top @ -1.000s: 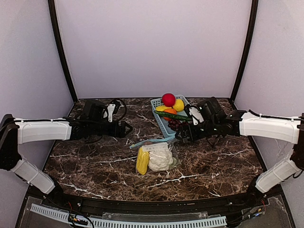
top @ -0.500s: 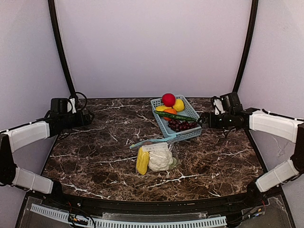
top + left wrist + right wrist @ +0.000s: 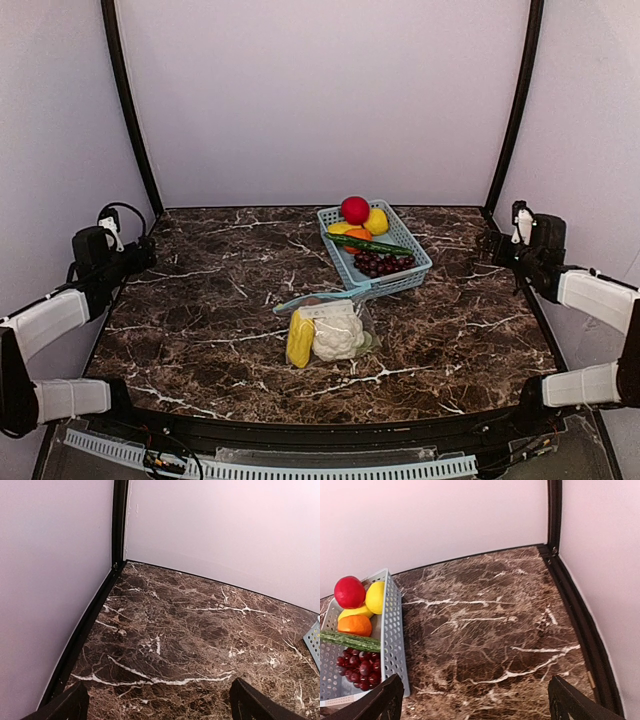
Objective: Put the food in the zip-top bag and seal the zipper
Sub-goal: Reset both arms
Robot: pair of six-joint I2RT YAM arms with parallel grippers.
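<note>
Top external view: both arms have drawn back since half a second ago. The left one is now close to the left wall, and the right one has moved away from the basket (image 3: pixel 402 282) toward the right wall. The bag and the food have not shifted.

The zip-top bag (image 3: pixel 360 318) lies flat on the marble table (image 3: pixel 200 335), near the middle and a little to the front, well apart from both grippers. Through the clear plastic the yellow corn cob shows on the left, touching the lumpy white cauliflower (image 3: pixel 338 337). A small light-green piece (image 3: pixel 371 342) peeks out at the cauliflower's right side, too small to make out further. A white label patch (image 3: pixel 325 310) sits just beyond the cauliflower. The zipper (image 3: pixel 318 298) runs along the bag's far edge, slanting toward the basket's near corner. Whether it is pressed closed cannot be told.

Behind the bag, the basket holds dark grapes (image 3: pixel 383 264), a green cucumber (image 3: pixel 370 243), an orange (image 3: pixel 358 234), a lemon (image 3: pixel 376 221) and a red apple (image 3: pixel 354 210).

In the left wrist view, the left gripper (image 3: pixel 160 706) has its fingertips spread to the bottom corners, with only bare marble between them. The right gripper (image 3: pixel 475 704) is spread the same way. Only the tips of the fingers are in frame, and the basket is cut off at the edge in both wrist views.
</note>
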